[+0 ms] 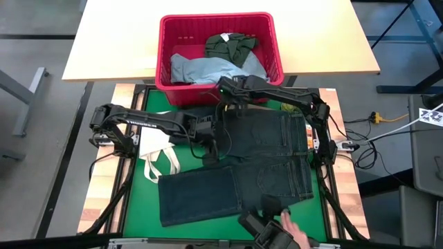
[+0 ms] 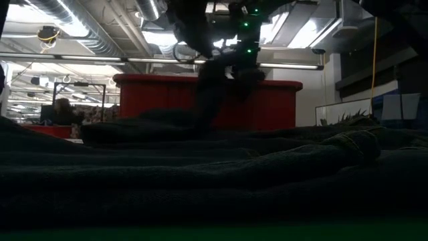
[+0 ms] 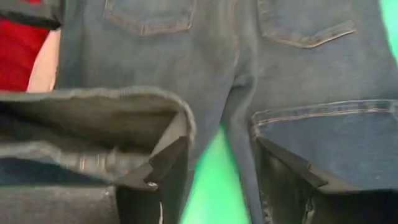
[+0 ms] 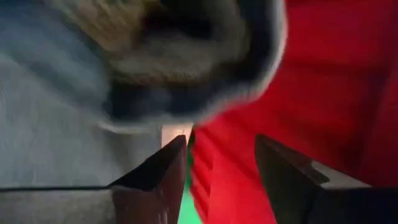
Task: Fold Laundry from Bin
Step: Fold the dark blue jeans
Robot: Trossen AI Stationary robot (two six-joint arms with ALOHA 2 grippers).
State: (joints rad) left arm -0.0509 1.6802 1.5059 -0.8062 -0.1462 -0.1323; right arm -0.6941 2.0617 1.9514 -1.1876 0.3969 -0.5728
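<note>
Dark navy jeans (image 1: 239, 169) look heavy and floppy; grip the thick waistband. Left gripper (image 3: 217, 180) and right gripper (image 4: 221, 177) stand apart, empty.

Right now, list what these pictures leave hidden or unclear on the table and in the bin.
- Bin: in the high view the right arm covers its near wall; what lies under the olive piece and grey piece is buried.
- Tote bag: the left arm hides part of it.
- Low view: the jeans fill the foreground, too dark to read.
- Right wrist view: the fabric is blurred.
- A hand is cut off by the high view's bottom edge.
</note>
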